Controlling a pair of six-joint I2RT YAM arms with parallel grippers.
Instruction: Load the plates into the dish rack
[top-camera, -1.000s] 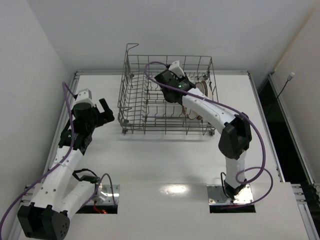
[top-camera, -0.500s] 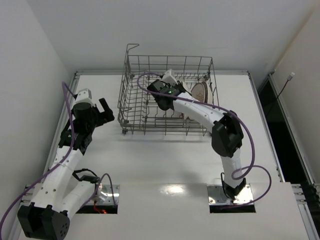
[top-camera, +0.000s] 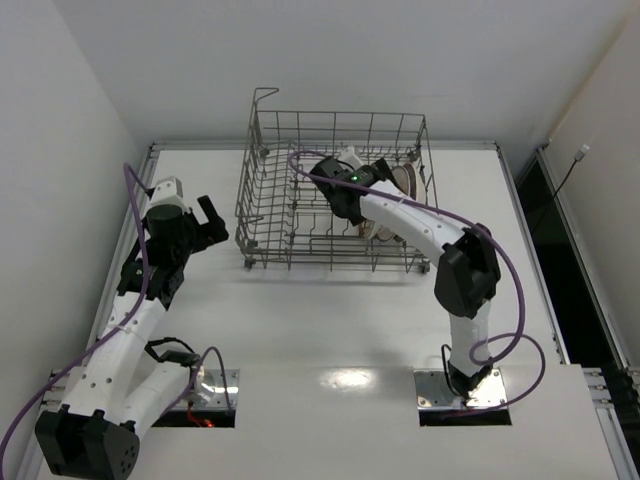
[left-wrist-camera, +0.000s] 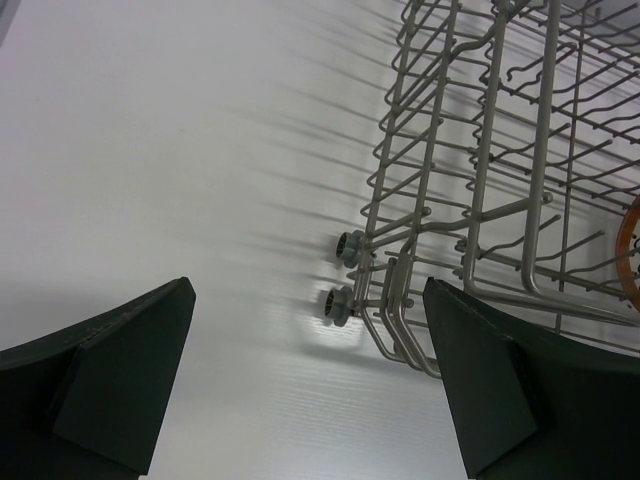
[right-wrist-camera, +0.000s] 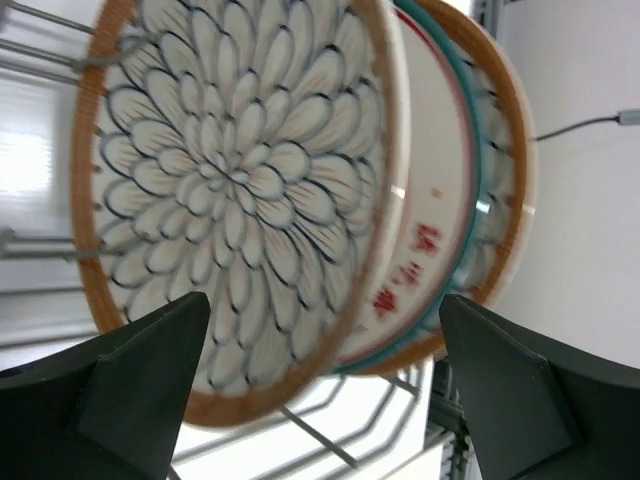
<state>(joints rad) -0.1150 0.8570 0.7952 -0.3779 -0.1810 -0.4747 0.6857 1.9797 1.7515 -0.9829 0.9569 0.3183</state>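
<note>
The grey wire dish rack (top-camera: 300, 200) stands at the back middle of the table. Plates stand on edge in its right part (top-camera: 404, 180). In the right wrist view the nearest plate (right-wrist-camera: 240, 190) has a white petal pattern and a brown rim. Behind it stands a plate with a teal rim and red marks (right-wrist-camera: 440, 230), and behind that a brown-rimmed one (right-wrist-camera: 512, 170). My right gripper (right-wrist-camera: 325, 390) (top-camera: 385, 172) is inside the rack, open, its fingers either side of the plates' lower edges and apart from them. My left gripper (left-wrist-camera: 310, 380) (top-camera: 210, 225) hangs open left of the rack (left-wrist-camera: 480, 200), holding nothing.
The rack's small wheels (left-wrist-camera: 345, 275) rest on the white table (left-wrist-camera: 200, 150) in front of my left gripper. Another plate edge (top-camera: 378, 231) shows under my right forearm. A raised rail (top-camera: 520, 200) borders the table on the right.
My right gripper has gone from shut to open and come down a little, turning. The left arm has not moved.
</note>
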